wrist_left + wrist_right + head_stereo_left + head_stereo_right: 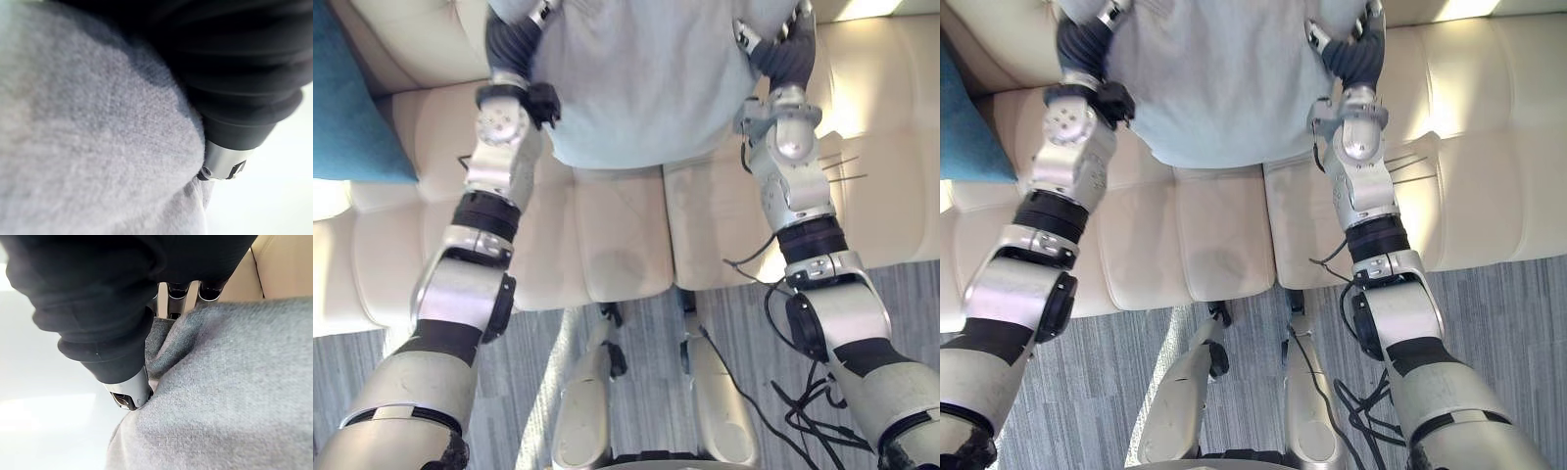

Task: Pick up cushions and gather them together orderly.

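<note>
The grey cushion [636,78] is pinched by fingers of the right hand [128,392]. The grip of the left hand [512,41] is on the cushion too. The cushion should be kept level.

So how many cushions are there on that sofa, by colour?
light grey cushion: 1
teal cushion: 1
Total: 2

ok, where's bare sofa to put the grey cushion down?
Free: the sofa seat in front of the held grey cushion, and the sunlit stretch past the right arm. Crowded: the left end, where the teal cushion leans.
</note>
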